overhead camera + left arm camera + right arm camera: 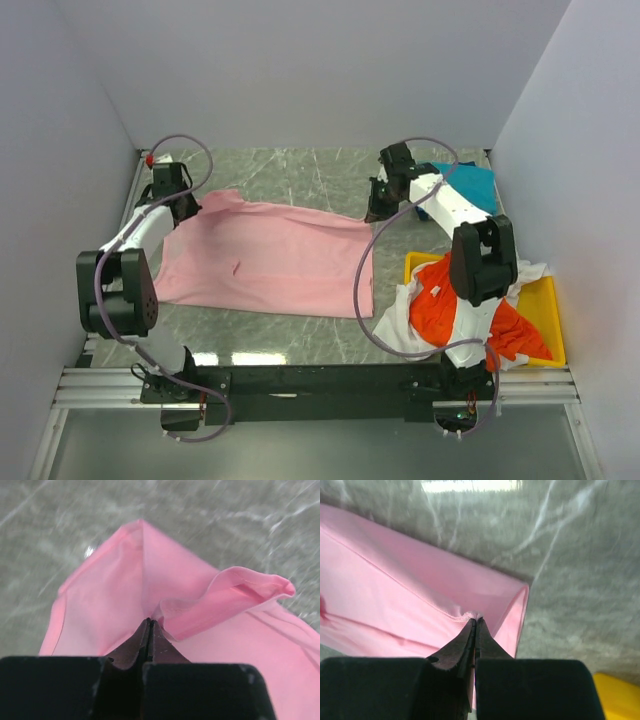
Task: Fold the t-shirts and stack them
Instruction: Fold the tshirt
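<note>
Across the marbled surface (300,170) the light pink t-shirt (270,255) is lying spread. The left pincer (149,624) and right pincer (475,621) are clamping only thin hem at its far corners, so an uneven pull is risking a slip. The yellow tray (548,310) is crowding the right side, with bare room lying behind.

The pink t-shirt (265,258) is looking like soft, matt cloth, with a stitched hem showing in the left wrist view. The marble-patterned table (300,175) is gleaming, smooth and glossy. The yellow tray (548,305) is looking like smooth plastic. The left gripper (149,622) is showing matt black, faintly scuffed fingers.
</note>
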Action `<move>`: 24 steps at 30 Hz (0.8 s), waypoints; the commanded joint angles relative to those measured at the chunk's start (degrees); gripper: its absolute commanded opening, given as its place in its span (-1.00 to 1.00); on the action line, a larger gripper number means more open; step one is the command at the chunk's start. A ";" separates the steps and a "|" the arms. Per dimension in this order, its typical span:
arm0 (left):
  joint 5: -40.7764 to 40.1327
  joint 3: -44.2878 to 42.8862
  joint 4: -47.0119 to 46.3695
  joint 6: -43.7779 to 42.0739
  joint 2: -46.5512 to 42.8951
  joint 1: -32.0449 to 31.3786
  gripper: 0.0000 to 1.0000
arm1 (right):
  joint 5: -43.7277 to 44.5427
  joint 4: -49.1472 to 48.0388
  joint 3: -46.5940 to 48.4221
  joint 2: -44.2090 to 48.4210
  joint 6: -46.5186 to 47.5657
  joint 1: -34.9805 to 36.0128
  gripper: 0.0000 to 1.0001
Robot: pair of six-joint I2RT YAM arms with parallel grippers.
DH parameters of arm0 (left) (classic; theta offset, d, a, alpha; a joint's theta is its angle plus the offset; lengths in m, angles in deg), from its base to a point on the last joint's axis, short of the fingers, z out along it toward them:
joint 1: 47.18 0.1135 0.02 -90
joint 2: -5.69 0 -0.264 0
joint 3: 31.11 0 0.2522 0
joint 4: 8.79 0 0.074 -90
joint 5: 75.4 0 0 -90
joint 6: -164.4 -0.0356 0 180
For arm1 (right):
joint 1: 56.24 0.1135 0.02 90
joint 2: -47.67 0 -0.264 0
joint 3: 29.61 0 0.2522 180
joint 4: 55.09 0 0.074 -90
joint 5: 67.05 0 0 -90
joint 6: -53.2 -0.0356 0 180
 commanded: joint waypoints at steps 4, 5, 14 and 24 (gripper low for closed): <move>-4.77 6.50 2.56 3.76 -10.81 0.40 -0.99 | -0.36 -2.59 -8.45 8.39 0.03 0.93 -1.00; -5.30 7.13 3.00 4.28 -11.61 0.40 -0.99 | -0.36 -2.59 -9.24 8.74 0.03 0.93 -1.00; -10.58 11.44 6.16 5.17 -17.24 0.58 -0.99 | -0.54 -2.94 -14.60 12.17 -0.32 1.64 -1.00; -13.31 13.64 7.48 7.28 -21.90 0.84 -0.99 | 0.17 -3.12 -19.08 15.07 -1.81 4.01 -1.00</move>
